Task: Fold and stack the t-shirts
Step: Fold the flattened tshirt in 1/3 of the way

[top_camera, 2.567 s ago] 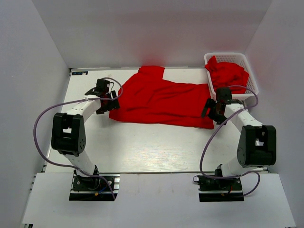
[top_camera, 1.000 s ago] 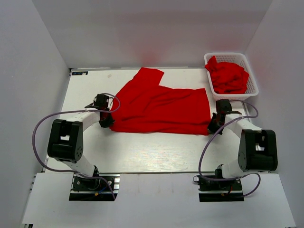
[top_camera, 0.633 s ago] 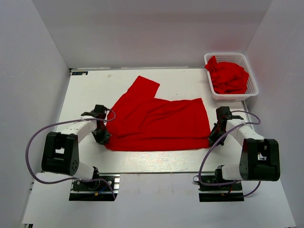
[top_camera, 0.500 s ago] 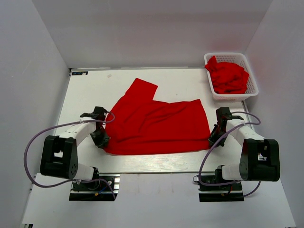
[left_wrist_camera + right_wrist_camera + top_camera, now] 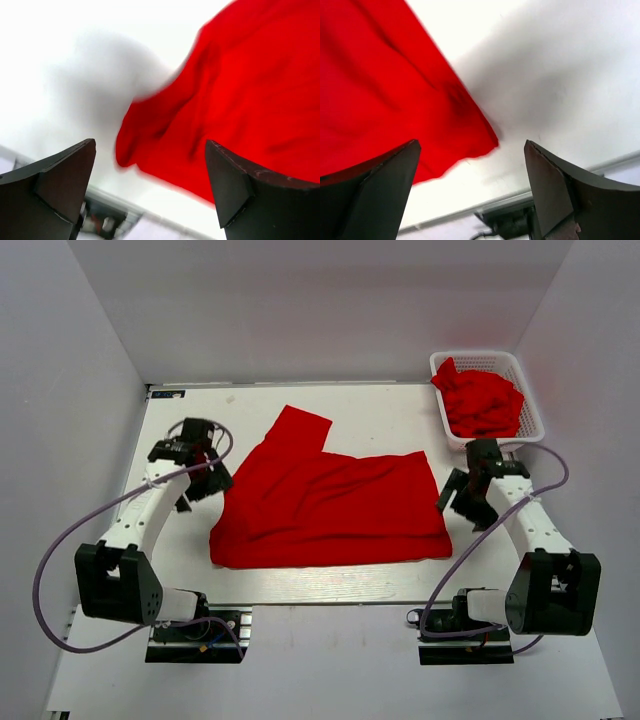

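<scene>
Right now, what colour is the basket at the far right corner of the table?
White; the basket shows best in the top external view.

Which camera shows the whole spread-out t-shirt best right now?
Top external: the whole t-shirt lies spread on the table. Left wrist shows only a blurred edge; right wrist only one corner.

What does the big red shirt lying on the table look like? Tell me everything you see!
The red t-shirt is plain, soft-looking cloth with no print. It lies spread out and mostly flat on the white table, a little wrinkled. Only one short sleeve shows, sticking out toward the far side; the near edge runs fairly straight. The left gripper and the right gripper stand open beside its two ends, and neither holds it.
</scene>
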Robot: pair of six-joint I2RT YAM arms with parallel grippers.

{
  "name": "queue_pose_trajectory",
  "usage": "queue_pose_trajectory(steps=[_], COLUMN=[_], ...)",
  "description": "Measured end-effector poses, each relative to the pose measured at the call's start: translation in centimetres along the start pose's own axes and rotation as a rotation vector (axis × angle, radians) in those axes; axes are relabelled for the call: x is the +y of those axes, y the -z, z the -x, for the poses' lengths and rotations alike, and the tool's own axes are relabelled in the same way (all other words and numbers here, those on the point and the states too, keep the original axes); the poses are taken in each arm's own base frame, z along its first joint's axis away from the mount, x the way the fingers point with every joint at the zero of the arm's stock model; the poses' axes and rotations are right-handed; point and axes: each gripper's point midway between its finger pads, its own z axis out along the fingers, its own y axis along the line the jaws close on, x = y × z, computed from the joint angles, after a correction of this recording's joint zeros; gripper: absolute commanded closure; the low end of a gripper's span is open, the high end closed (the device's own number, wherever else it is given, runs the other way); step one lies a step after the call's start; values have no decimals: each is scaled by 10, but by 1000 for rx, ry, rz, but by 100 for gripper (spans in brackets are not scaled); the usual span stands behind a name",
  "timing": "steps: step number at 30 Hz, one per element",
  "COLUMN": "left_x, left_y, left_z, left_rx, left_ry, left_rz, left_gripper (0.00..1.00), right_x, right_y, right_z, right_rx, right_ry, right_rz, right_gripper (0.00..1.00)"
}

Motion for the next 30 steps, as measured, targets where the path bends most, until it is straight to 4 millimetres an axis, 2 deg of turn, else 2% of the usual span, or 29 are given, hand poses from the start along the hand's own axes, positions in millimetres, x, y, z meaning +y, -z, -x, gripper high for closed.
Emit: queue_pose_trajectory(steps=[3,6,11,12,13,16,22,28,30], left_x=[-27,-67,-149,-163,-177,-217,-277,-303,-307], left_y=[1,-14,-50,-57,-63,-78,-101,-126,-133], left_z=[44,86,138,143,148,152,129,96,93], left_rx=[-114,-189,-239,-239,-240,-235,-197,-138,-141], left_ry=[-33,-87,-191,-207,-226,-278,-395,-468,-477], left_rz=[-63,-133,-301,-332,-362,-461,-587,-627,-631], left_gripper=[0,0,0,0,0,0,0,0,0], right_x=[21,49,107,124,130,157,192,209,212], right_y=[22,33,32,28,26,10,-30,-51,-57], right_z=[42,71,105,113,115,122,126,140,143], right_rx=[-127,-207,-249,-255,-256,-245,-190,-196,-197], right_ry=[26,53,132,160,169,210,254,261,261], right_rz=[80,192,347,371,381,409,415,419,419], right_gripper=[10,10,10,10,10,10,10,10,10])
